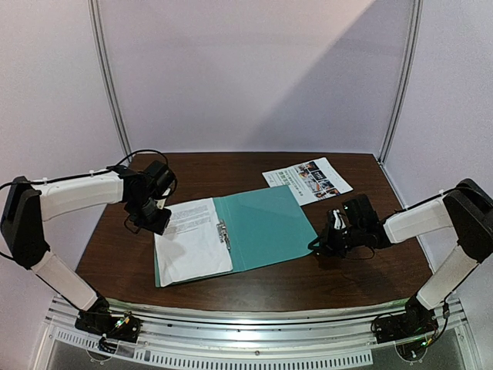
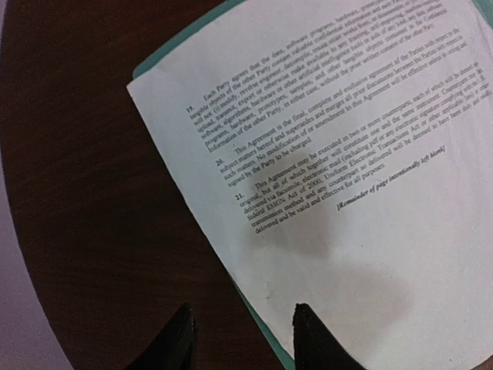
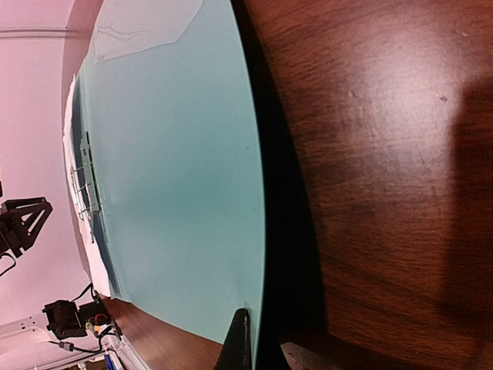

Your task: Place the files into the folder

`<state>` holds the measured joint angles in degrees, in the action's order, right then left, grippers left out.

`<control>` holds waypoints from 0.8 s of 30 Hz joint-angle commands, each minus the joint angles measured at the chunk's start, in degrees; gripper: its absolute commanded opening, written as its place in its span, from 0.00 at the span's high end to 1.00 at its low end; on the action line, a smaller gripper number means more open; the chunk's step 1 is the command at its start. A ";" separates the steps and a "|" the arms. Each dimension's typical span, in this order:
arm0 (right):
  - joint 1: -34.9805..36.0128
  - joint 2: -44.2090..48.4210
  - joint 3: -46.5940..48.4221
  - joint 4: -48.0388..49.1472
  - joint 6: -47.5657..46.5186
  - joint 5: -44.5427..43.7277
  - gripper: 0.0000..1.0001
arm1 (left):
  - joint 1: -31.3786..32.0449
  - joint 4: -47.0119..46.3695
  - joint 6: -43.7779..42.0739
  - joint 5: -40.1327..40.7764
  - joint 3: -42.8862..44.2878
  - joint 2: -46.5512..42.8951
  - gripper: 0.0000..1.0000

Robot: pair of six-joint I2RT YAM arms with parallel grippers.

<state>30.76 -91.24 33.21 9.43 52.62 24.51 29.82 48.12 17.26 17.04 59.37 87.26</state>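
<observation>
Reading this as the squaring-up step. The text sheet [image 2: 331, 193] is lying on the left half of the open folder [image 1: 269, 227], with its outer edge running close to the folder's edge and only a thin teal sliver showing. It's looking a touch out of square, though that's hard to be sure of. The colour sheet [image 1: 308, 179] is sitting on the table [image 1: 354, 277] just beyond the folder's far right corner, not yet in.

The left gripper [image 2: 245, 348] is hovering over the text sheet's outer edge, jaws apart and carrying nothing. One finger is over paper, the other over wood. The right gripper [image 3: 266, 353] is sitting low at the folder's right edge, fingers narrow and straddling the card. It's pinching, not just bracketing.

How I'd be doing it:
- I'm favouring a flat fingertip nudge toward the metal clip [image 1: 224, 235], not a pinch, since thin paper is likely buckling under a squeeze.
- I'm keeping the pressure light and pushing low, near the edge.
- I'm relying on the right side to stop the folder sliding while the left is pushing.
- I'm leaving the right half open for the colour sheet.
</observation>
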 commanded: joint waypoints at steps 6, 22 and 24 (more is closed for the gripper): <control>0.96 -0.63 0.44 -9.34 -1.33 -3.44 0.88 | -0.15 2.01 1.31 1.44 2.73 -4.50 0.41; 0.91 6.37 9.77 -29.96 -10.34 -18.60 0.16 | 10.11 -1.49 4.77 -1.83 7.98 -0.66 0.54; 0.90 7.63 11.40 -32.11 -12.33 -20.48 0.15 | 11.43 -2.52 5.12 -2.60 8.78 1.14 0.57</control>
<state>31.55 -85.91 41.93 -11.33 45.28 11.92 38.83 48.07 21.02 16.29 66.19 85.38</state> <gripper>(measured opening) 0.843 0.452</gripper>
